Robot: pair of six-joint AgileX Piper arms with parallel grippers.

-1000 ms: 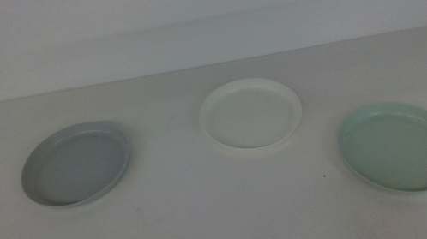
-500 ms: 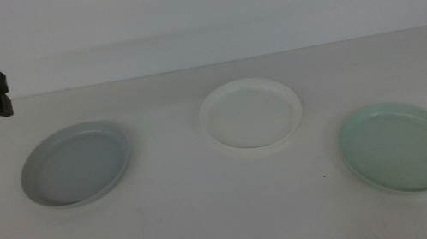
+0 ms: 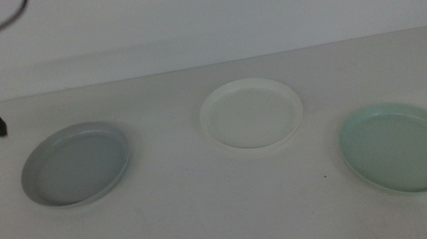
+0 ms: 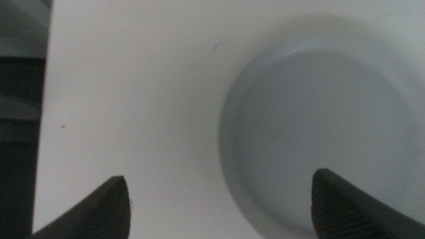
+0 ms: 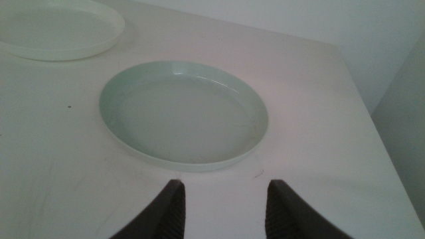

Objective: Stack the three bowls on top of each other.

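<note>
Two end effectors are at work or waiting. At the far left edge of the worktop (image 3: 188, 228), the left end effector (image 4: 219, 199) hangs above the surface with its jaws spread wide, one jaw over bare worktop and the other over the grey bowl (image 3: 75, 164). Well above the worktop, short of the mint green bowl (image 5: 184, 118), the right end effector (image 5: 222, 207) waits empty, its jaws moderately apart. Three bowls lie separately in a row, none stacked: one grey at the left, one white bowl (image 3: 251, 115) in the middle and slightly farther back, one mint green at the right.
</note>
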